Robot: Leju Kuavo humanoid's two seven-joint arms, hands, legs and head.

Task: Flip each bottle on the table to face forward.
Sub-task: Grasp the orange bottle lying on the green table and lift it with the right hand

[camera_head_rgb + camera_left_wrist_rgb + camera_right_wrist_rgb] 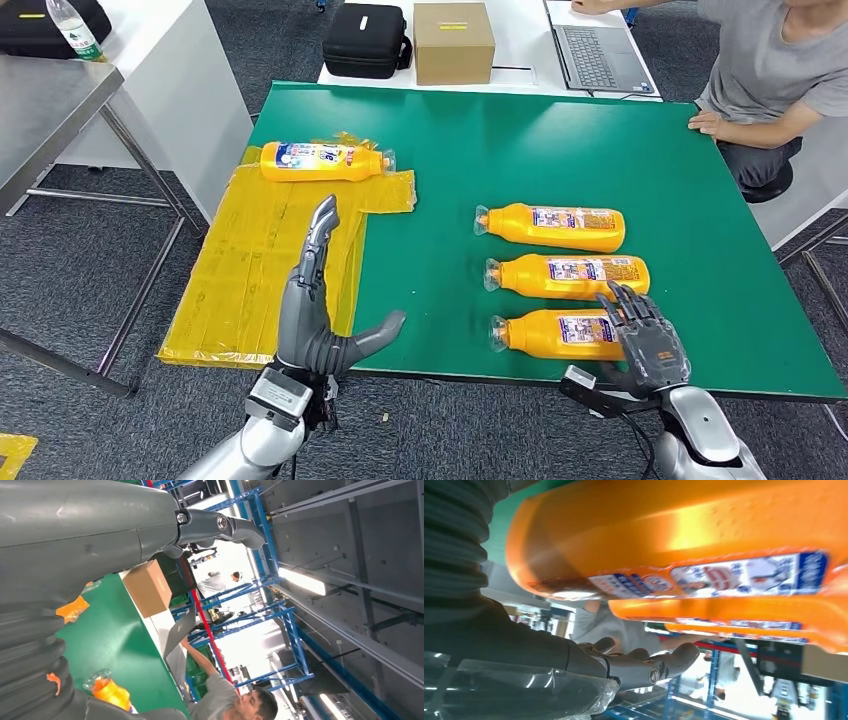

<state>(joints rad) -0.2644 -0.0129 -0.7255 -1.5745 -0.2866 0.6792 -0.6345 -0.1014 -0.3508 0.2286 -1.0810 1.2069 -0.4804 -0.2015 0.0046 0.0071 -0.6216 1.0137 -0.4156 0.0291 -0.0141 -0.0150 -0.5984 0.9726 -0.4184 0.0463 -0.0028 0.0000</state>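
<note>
Three orange bottles lie in a column on the green table (470,150), caps to the left: a far one (552,226), a middle one (568,275) and a near one (550,334). Another bottle (325,160) lies on the yellow sheet (260,270) at the far left. My right hand (645,335) reaches over the base end of the near bottle (664,540), fingers spread, nothing gripped. My left hand (315,310) stands edge-up over the yellow sheet, fingers straight and thumb out, holding nothing.
A person (770,70) sits at the table's far right corner, one hand resting on the edge. Behind the table stand a black case (366,40), a cardboard box (453,42) and a laptop (596,50). A metal table (50,100) stands to the left.
</note>
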